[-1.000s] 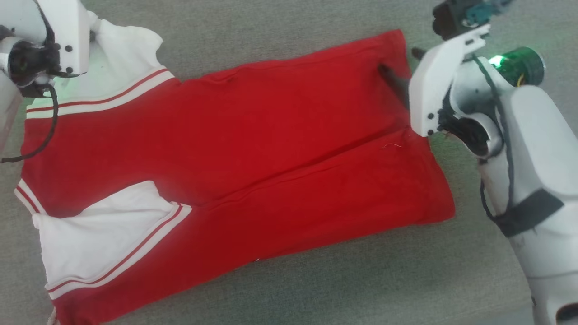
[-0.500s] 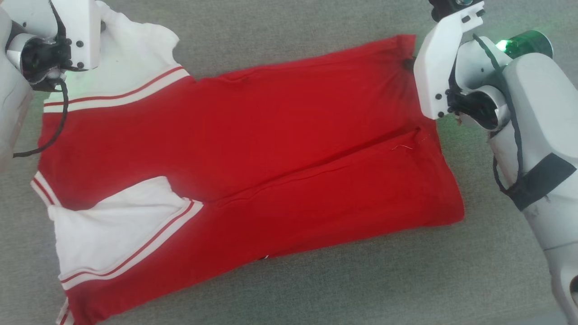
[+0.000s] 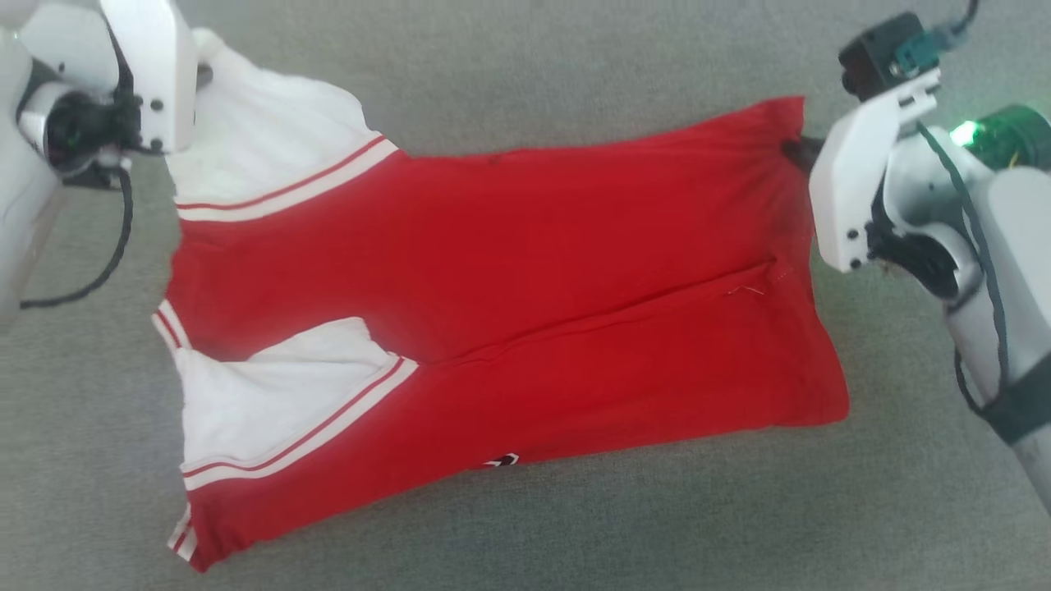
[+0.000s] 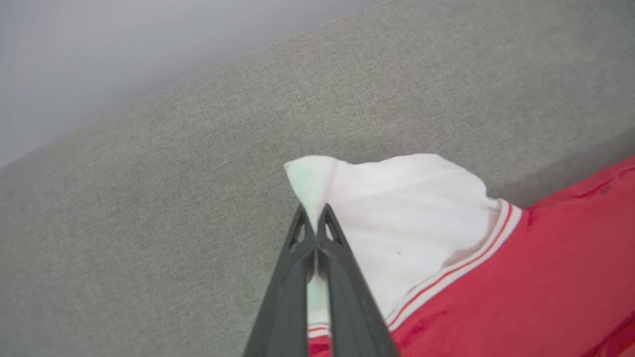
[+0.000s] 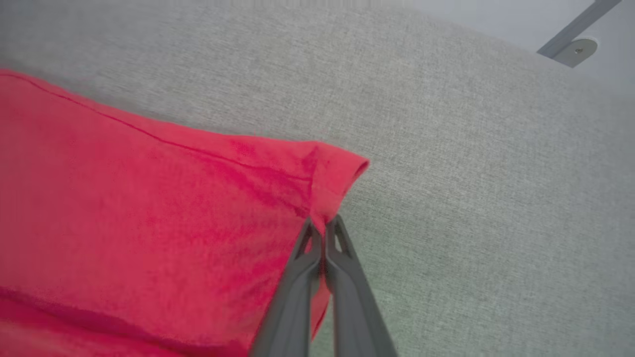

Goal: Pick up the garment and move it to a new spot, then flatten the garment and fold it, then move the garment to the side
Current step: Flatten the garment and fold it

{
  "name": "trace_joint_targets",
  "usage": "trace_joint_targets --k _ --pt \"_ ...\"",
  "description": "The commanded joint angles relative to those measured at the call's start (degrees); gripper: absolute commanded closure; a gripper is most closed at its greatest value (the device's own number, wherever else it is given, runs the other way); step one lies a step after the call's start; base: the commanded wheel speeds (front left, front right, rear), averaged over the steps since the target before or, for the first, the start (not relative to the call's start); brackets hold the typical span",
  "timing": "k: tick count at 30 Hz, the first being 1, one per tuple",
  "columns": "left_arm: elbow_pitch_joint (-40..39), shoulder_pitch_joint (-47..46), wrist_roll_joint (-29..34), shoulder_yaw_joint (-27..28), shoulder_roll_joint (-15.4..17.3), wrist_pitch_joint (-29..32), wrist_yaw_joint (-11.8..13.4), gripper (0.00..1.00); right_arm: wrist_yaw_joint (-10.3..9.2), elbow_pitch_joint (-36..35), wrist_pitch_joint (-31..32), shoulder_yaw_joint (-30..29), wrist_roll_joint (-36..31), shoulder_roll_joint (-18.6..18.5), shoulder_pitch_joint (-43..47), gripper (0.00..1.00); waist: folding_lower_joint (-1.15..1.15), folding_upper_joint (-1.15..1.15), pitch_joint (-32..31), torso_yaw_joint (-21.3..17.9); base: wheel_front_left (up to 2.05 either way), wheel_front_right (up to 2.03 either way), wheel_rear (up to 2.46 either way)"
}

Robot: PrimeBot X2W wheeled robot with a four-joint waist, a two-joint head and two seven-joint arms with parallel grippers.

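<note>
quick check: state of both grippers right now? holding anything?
Left gripper: closed, pinching the garment by its white sleeve.
Right gripper: closed, pinching the garment's red hem corner.

Bright, even light, soft blur, faint shadow beneath the garment [image 3: 525, 271], hazy wrist-view corners.

Garment [image 3: 525, 287] on surface [image 3: 575, 525] btwn L hand [image 4: 313, 210], R hand [image 5: 324, 223].
</note>
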Motion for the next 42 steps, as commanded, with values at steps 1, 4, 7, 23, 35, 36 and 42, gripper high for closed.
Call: trace_joint_targets --k 1,4,7,23,35,36,42 --pt "-1.06 1.33 -0.82 -0.06 0.77 0.16 0.35 1.0 -0.13 -1.04 -0.52 -0.15 0.42 -0.59 1.41 1.0 0.0 0.0 -1.59 0.82 0.0 0.0 0.0" --pt "-6.2 4.15 -0.98 0.13 2.53 -0.47 1.87 1.0 -0.13 -4.2 -0.99 -0.74 0.78 -2.32 4.83 1.0 0.0 0.0 -3.49 1.65 0.0 0.0 0.0" --pt "-13.34 7.67 -2.08 0.54 5.34 -0.61 4.22 1.0 -0.13 -7.6 -0.71 -1.89 1.23 -3.74 8.67 1.0 0.0 0.0 -5.17 2.46 0.0 0.0 0.0" --pt "-60.86 34.29 -9.35 0.09 25.66 -2.62 28.83 1.0 -0.12 -21.56 4.4 -11.32 1.9 -6.68 31.92 1.0 0.0 0.0 -9.28 4.87 0.0 0.0 0.0" --pt "-52.12 41.63 -11.76 -1.52 21.01 -8.57 24.52 0.0 -0.12 -15.47 2.94 -10.69 0.24 -2.67 31.72 0.0 0.0 0.0 -11.79 4.21 0.0 0.0 0.0" --pt "-51.2 41.96 -11.86 -1.45 20.78 -9.21 24.15 0.0 -0.12 -15.3 2.88 -10.43 0.49 -2.6 31.77 0.0 0.0 0.0 -12.27 4.18 0.0 0.0 0.0" --pt "-49.49 44.3 -12.61 -0.64 20.48 -12.82 23.19 0.0 -0.12 -15.91 3.47 -10.42 2.8 -3.22 33.36 0.0 0.0 0.0 -14.86 4.36 0.0 0.0 0.0"
